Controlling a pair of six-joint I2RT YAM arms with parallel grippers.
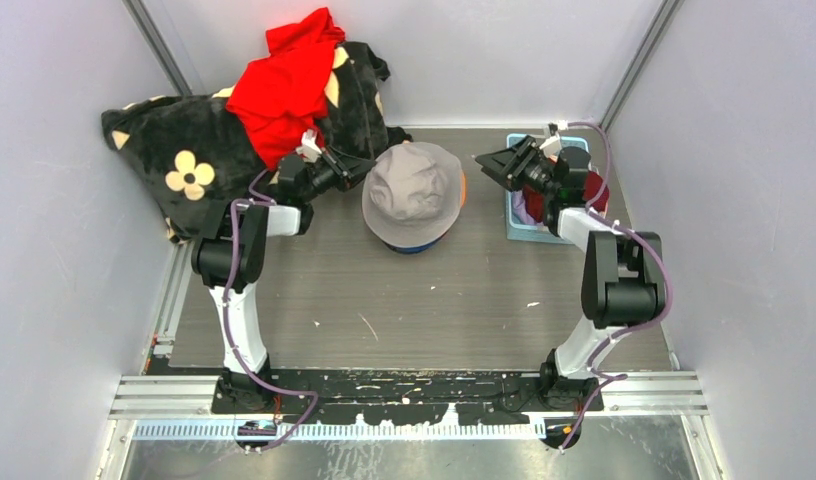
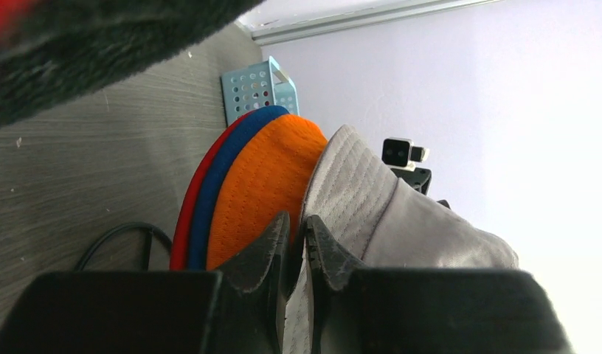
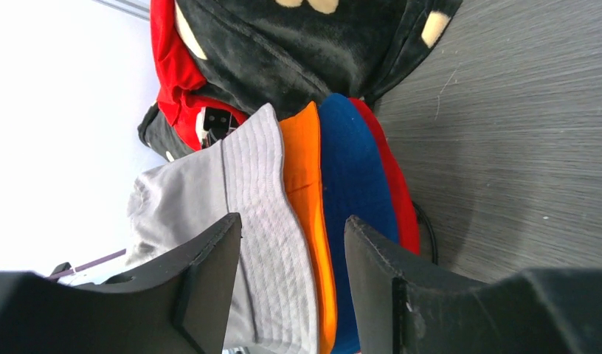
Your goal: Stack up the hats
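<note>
Stack location: the hats stand in one pile at the middle of the table (image 1: 384,320), toward its far edge. The red hat (image 3: 392,193) is lowest, then the blue hat (image 3: 350,169), then the orange hat (image 2: 263,184), and the grey hat (image 1: 414,190) sits crown-up on top. The brims lie nested and roughly concentric, so the pile looks settled. The left claw (image 2: 296,221) is at the pile's far-left side with its jaws drawn to a narrow slit. The grey brim's edge lies right at that slit, and it cannot be told whether the fabric is pinched or merely touching. The right claw (image 1: 489,165) stands just beside the pile's right side, jaws wide and holding nothing. It is lined up with the grey and orange brims but apart from them. In my judgement, the two claws flank the top hat because they are seating it from both sides. Surroundings: a black flowered blanket (image 1: 174,150) with a red garment (image 1: 284,85) heaped on it crowds the far-left corner, touching or very near the left arm. It leaves little room to withdraw on that side. A blue basket (image 1: 529,236) sits under the right arm. Coloured fabric shows inside it, too hidden to identify, and the arm itself blocks access to it.
</note>
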